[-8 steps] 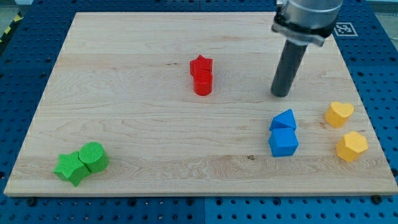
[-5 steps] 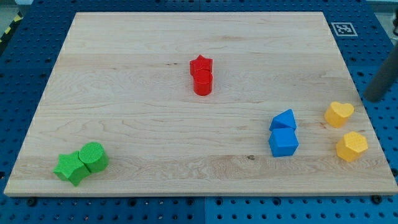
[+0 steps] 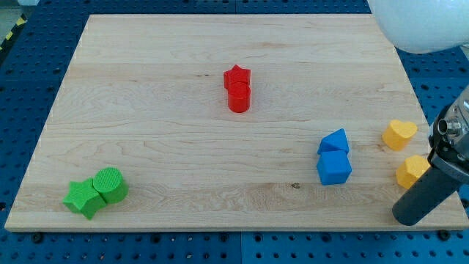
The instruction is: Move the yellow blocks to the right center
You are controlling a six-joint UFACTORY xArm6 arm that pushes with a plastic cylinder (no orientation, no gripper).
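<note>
My tip (image 3: 407, 218) sits at the view's bottom right of the wooden board (image 3: 183, 161), just below the yellow hexagon block (image 3: 412, 171), with the dark rod rising to the right and covering part of that block; there is no pincer on this arm, so no open or closed state applies. The yellow heart block (image 3: 399, 134) lies just above the hexagon, close to the board's right edge. Both yellow blocks look slightly below the right center, so the step in hand seems to be lining up beneath them; the next move likely calls for a push toward the view's top, nudging the hexagon up against the heart without sliding either off the right edge. The blocks look like matte plastic with faceted or rounded sides, and the board is pale wood with visible grain. To the left of the yellow pair stand 2 blue blocks (image 3: 334, 157), touching; 2 red blocks (image 3: 237, 88) sit near the middle top, and 2 green blocks (image 3: 95, 192) at bottom left.
</note>
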